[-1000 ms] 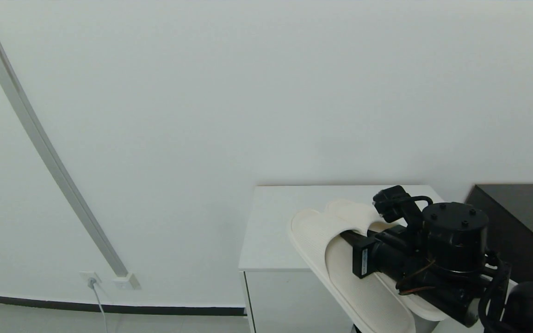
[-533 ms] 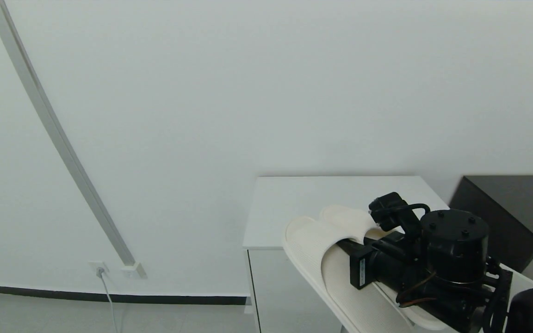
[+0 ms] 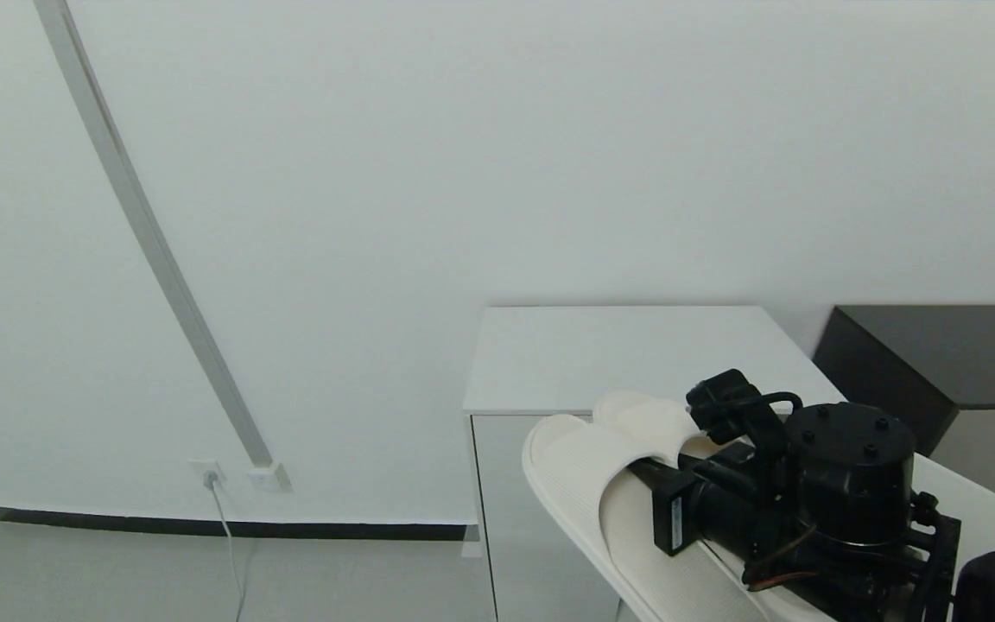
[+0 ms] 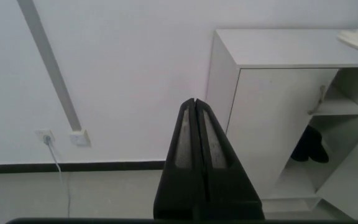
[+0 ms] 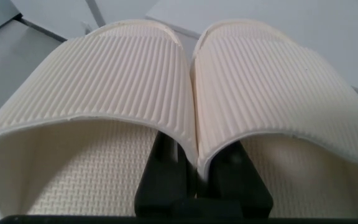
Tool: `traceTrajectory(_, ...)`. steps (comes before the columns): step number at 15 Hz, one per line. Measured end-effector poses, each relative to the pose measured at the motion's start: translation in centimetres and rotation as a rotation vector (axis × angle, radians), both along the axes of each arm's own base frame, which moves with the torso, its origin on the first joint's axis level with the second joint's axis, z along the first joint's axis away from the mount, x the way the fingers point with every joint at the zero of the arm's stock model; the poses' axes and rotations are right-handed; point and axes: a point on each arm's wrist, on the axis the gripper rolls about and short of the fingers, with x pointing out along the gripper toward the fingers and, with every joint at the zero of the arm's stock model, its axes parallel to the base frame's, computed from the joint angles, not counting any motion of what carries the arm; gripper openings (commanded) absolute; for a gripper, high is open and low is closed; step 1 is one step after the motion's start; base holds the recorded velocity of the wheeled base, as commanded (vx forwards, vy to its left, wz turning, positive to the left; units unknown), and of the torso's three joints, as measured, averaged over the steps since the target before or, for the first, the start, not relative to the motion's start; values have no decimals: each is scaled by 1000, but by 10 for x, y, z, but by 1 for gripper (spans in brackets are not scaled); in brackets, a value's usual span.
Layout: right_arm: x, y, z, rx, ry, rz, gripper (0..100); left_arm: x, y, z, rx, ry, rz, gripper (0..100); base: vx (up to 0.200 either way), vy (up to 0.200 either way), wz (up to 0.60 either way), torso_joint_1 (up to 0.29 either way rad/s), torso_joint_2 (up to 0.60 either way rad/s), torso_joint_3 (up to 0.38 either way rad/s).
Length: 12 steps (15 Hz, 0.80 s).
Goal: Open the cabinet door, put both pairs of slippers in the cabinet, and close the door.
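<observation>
Holding a pair of cream slippers (image 5: 129,81) by their touching strap edges, my right gripper (image 5: 197,174) is clamped shut, just in front of the white cabinet (image 3: 618,354). My left gripper (image 4: 194,146) is closed and empty. I judge I should carry the soles level and aim for the open shelf (image 4: 334,109) on the right.

Bright, soft, even light washes the white wall (image 3: 497,155). The wall strip (image 3: 143,233) bows at the head view's upper left, bent by the lens. In the left wrist view the cabinet (image 4: 272,118) is dim inside. The slippers (image 5: 129,81) shade their own insoles.
</observation>
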Motion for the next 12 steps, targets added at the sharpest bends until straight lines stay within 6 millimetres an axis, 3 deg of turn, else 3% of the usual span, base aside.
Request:
traceTrajectory(11,-1,-1,-3,-10,6,0,0,0,0,0,-1,0,5,0,0,0,0,0,0,0)
traceTrajectory(12,-1,-1,-3,-11,7,0,0,0,0,0,0,0,6,0,0,-200,0,2,-2,-2)
